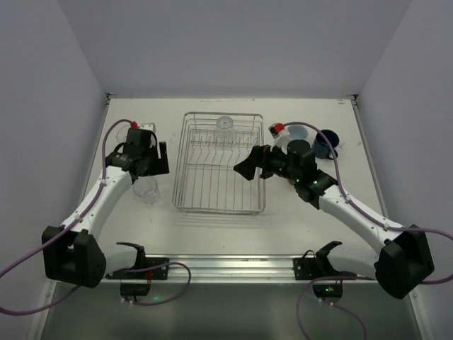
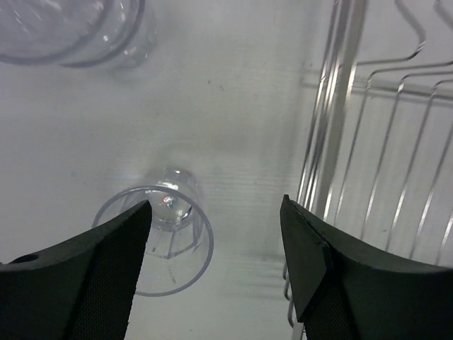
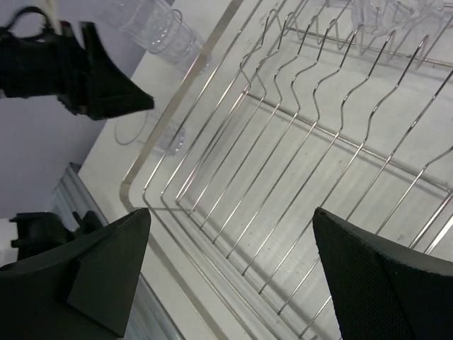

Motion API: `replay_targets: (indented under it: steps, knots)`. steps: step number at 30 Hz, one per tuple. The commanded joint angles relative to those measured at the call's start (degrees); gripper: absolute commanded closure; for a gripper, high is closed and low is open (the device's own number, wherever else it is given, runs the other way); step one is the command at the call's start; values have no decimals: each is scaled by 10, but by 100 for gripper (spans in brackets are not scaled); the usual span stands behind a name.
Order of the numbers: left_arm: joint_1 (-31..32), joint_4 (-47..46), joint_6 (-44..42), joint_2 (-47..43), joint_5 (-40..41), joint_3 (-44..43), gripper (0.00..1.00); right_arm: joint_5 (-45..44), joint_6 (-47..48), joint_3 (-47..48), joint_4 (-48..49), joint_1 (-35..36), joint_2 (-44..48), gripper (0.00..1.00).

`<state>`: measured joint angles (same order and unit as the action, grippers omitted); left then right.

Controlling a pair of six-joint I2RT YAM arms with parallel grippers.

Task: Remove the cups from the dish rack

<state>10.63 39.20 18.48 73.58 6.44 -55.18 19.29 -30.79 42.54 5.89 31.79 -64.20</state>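
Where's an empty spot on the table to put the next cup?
The widest bare strip of table lies between the near side of the dish rack and the metal rail. Another strip runs behind the rack's far side. Crowded: clear cup and left hand left of the rack; blue mug and pale cup at its far right.

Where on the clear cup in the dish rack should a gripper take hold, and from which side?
By its side walls, likely from above. The clear cup stands among prongs at the far end of the dish rack, with raised wire sides blocking a level approach. The open right gripper is nearest.
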Motion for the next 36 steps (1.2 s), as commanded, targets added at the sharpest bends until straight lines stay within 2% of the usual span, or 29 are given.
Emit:
replay_targets:
  steps: [1,3,5,10,13,17,20,22,25,31,36]
  knots:
    - [3,-61,-2,-64,-14,-49,23,-44,70,62,-46,8,-40,1]
    - [8,-85,-6,-95,-26,-55,11,-84,90,98,-62,13,-76,1]
    - [11,-122,-10,-119,-61,-51,6,-120,99,142,-88,15,-117,1]
    - [23,-243,3,-210,-195,22,2,-210,114,265,-158,28,-241,1]
    - [27,-269,2,-244,-245,54,0,-264,122,357,-189,41,-336,1]
    - [46,-267,-11,-285,-253,73,0,-307,122,507,-241,49,-447,1]
    - [78,-268,-21,-337,-221,89,0,-343,121,602,-288,49,-517,1]
    - [98,-278,-27,-352,-198,106,0,-360,126,645,-319,48,-566,1]
    - [108,-275,-30,-351,-207,109,0,-368,129,745,-363,43,-628,1]
    - [130,-267,-34,-350,-201,107,0,-378,127,818,-374,38,-686,1]
    - [132,-265,-35,-344,-201,104,0,-387,134,861,-375,30,-719,11]
